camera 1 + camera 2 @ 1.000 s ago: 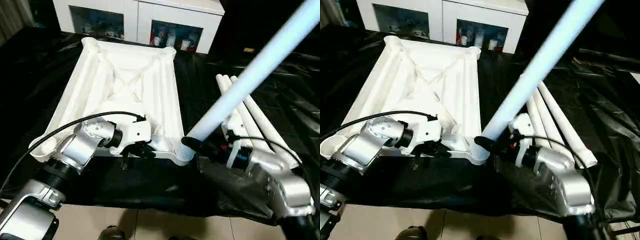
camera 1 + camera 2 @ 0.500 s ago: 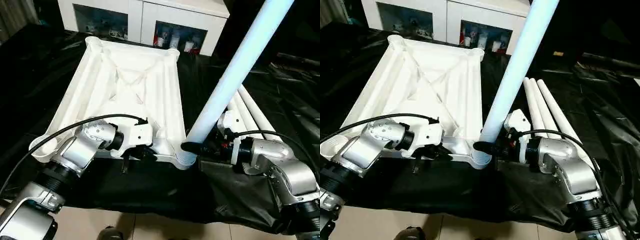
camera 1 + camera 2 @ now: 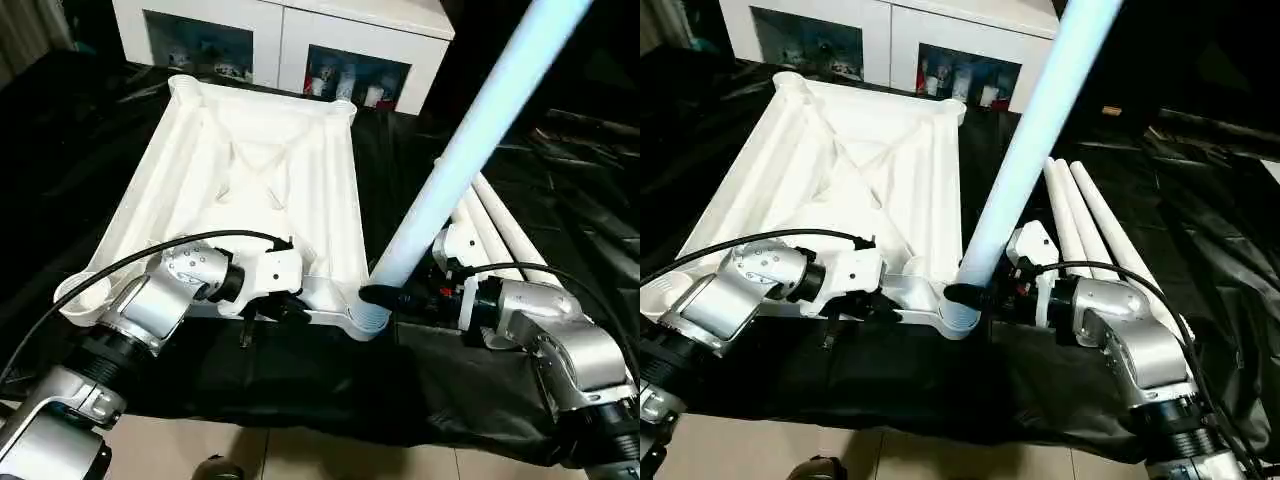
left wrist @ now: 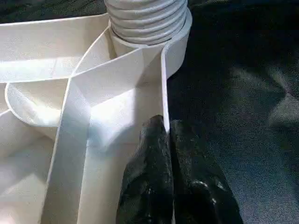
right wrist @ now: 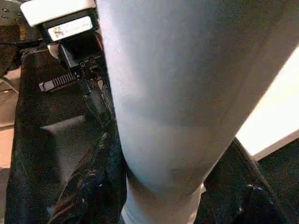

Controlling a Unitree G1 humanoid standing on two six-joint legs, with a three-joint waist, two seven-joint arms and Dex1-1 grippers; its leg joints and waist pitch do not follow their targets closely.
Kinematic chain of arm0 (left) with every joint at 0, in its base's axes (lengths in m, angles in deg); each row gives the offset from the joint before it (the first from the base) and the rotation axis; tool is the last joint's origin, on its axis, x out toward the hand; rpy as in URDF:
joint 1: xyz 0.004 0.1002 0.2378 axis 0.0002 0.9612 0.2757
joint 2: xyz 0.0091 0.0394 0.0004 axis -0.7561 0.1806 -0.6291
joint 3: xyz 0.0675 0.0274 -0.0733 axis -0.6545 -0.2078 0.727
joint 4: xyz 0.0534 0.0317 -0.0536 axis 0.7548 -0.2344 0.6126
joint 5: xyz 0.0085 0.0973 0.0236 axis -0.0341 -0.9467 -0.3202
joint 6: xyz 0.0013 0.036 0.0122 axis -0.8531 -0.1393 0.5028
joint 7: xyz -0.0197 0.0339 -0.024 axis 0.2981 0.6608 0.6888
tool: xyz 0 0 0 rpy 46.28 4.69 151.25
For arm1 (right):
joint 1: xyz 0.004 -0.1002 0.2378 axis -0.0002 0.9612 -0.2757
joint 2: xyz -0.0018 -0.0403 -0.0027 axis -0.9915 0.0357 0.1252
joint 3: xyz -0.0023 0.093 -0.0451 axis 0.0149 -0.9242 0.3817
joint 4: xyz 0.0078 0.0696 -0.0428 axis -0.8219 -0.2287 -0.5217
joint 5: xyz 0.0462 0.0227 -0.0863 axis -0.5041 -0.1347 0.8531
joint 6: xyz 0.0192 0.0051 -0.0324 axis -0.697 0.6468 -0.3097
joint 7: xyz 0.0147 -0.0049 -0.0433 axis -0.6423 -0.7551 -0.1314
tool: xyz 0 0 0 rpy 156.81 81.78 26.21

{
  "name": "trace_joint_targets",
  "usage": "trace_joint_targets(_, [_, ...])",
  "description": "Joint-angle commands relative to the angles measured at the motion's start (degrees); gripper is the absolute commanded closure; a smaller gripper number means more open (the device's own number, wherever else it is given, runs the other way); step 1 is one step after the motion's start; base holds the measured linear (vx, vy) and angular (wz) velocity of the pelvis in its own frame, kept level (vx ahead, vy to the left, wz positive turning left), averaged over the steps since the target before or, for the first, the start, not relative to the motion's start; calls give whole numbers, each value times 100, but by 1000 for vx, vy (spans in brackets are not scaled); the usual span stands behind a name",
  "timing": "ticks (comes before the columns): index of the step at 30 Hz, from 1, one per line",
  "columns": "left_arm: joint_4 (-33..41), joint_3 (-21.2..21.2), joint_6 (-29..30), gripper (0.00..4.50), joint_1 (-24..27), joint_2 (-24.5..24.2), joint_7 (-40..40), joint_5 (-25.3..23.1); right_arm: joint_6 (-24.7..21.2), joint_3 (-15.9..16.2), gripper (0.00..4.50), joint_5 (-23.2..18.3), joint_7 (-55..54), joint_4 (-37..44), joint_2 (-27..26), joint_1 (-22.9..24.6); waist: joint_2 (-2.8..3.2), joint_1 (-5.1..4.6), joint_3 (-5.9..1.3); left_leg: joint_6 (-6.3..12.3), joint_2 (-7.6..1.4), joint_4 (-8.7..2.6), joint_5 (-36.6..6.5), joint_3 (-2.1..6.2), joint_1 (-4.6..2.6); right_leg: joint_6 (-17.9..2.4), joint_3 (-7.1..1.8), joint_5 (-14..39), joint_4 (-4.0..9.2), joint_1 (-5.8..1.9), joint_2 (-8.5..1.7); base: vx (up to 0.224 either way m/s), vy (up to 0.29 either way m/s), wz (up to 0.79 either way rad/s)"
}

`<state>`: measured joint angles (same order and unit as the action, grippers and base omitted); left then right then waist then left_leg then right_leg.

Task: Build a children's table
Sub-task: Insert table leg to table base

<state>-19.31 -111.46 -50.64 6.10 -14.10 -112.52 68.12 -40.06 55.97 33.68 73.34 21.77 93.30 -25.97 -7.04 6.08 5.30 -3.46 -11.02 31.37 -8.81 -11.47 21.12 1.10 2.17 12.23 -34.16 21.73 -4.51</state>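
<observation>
Black cloth table (image 3: 90, 150): left gripper (image 4: 167, 140) jaws are pinching the tabletop (image 3: 250, 170) rim shut; right gripper (image 3: 400, 298) jaws are clasping the leg (image 3: 470, 140), seating it in the corner socket (image 3: 368, 318) — straightening next.

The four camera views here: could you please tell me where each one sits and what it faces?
Left and right eye views: on the head, looking down over both silver forearms at the upturned table top and the leg in its corner socket.
Left wrist view: along the left pincer, shut on the table top's rim.
Right wrist view: along the right pincer, closed around the leg.
Shared: the leg and socket.
</observation>
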Motion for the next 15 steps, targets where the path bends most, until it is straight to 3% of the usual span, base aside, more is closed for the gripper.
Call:
trace_joint_targets(1, [-78,-72,15,450,5,-56,48,-164,-388,491,266,226,269,-406,167,269,146,-22,-256,-236,-299,-406,-1715,135,-162,-1161,-234,994,373,-56,-379,0,0,0])
trace_joint_targets(7, [-72,-85,23,450,-13,-69,28,-165,-456,666,266,289,571,-369,318,26,145,-6,-287,-76,-276,-346,-1194,100,-155,-1341,-222,239,287,-101,-353,0,0,0])
trace_joint_targets(15, [-60,-77,39,450,-10,-95,22,-170,-498,921,266,325,897,-468,367,-299,132,11,-297,-49,-278,-332,-1190,98,-165,-1384,-224,359,280,-113,-369,0,0,0])
